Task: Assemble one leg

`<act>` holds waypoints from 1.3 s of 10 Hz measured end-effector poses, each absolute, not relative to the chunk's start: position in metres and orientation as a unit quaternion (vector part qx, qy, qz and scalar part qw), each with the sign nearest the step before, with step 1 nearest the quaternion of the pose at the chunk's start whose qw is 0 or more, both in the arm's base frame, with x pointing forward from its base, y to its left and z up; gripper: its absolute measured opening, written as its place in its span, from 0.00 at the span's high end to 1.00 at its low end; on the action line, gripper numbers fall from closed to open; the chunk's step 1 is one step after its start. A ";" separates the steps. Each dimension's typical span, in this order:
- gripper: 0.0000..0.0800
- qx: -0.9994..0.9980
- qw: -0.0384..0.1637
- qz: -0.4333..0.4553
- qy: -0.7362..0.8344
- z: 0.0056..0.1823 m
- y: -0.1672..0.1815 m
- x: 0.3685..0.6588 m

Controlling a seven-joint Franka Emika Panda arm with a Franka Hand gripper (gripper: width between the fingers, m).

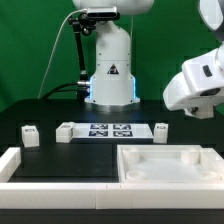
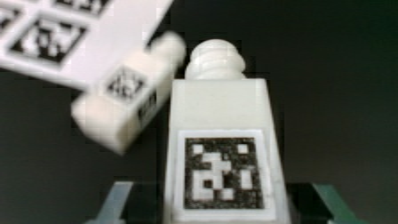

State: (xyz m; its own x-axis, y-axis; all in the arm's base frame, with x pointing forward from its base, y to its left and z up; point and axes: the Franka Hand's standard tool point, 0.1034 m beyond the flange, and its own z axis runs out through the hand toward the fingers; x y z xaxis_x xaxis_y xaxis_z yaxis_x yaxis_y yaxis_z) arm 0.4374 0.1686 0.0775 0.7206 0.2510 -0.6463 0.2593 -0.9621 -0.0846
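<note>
The Panda arm [image 1: 108,60] rises from its base at the back, its bulky white wrist link [image 1: 198,85] hanging at the exterior view's right. The gripper [image 2: 222,203] presses both fingers [image 2: 134,200] against the leg [image 2: 222,130], clamped between them.

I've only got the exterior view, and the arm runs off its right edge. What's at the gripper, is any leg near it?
Observer: In the wrist view a leg sits between the fingers of the gripper, with its tag facing the camera.
Operator: Is it clamped?
Observer: Yes. The fingers flank its base and hold it.
Operator: Anything else close by?
Observer: A second leg lies tilted beside it, by a corner of the marker board.
</note>
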 end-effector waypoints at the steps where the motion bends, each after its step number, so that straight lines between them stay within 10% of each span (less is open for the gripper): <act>1: 0.64 0.938 0.005 -0.319 0.137 0.080 0.167 0.435; 9: 0.64 0.984 -0.030 0.010 0.174 0.116 0.135 0.514; 13: 0.64 0.978 -0.035 0.117 0.172 0.105 0.132 0.511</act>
